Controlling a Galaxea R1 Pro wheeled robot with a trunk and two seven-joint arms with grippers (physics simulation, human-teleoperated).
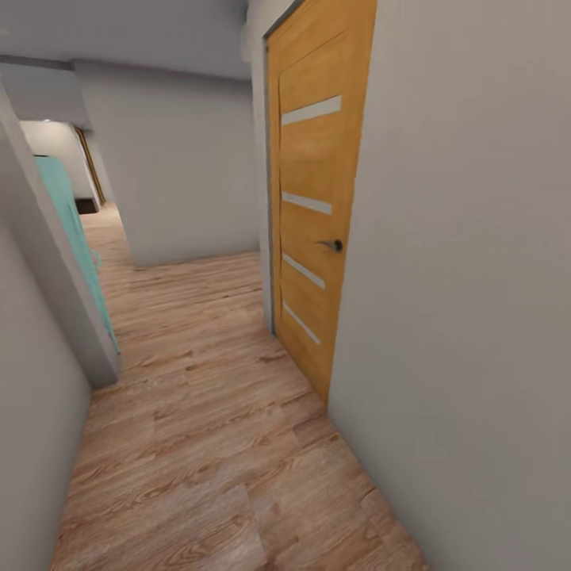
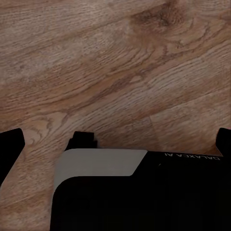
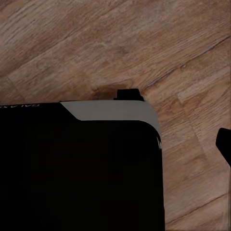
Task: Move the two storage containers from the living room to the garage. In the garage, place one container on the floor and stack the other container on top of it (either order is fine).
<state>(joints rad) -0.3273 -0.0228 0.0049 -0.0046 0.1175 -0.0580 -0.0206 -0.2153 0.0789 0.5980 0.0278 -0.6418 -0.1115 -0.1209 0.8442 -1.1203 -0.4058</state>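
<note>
Storage containers: none are seen; a hallway is shown, so their place cannot be told.
Floor: light wood-plank floor (image 1: pixel 214 444) is laid along the corridor and runs on past the far corner.
Door: an orange-brown wooden door (image 1: pixel 313 198) with four pale horizontal strips is set in the wall on the right, closed or nearly so; a dark handle (image 1: pixel 333 245) is fitted at mid-height.
Right wall: a plain grey wall (image 1: pixel 468 301) is seen close beside the view, narrowing the passage.
Left side: a grey wall edge (image 1: pixel 47 270) juts in, and a teal panel (image 1: pixel 71 230) is seen just behind it.
Ahead: a white wall block (image 1: pixel 178 166) closes the corridor straight on, leaving an opening to its left.
Left gripper: dark tips (image 2: pixel 10 139) are seen at the frame edges above planks, over the black robot body (image 2: pixel 144 192); whether the fingers are spread cannot be told.
Right gripper: a dark finger tip (image 3: pixel 224 144) is seen beside the black body (image 3: pixel 77 168); its finger state cannot be told.
</note>
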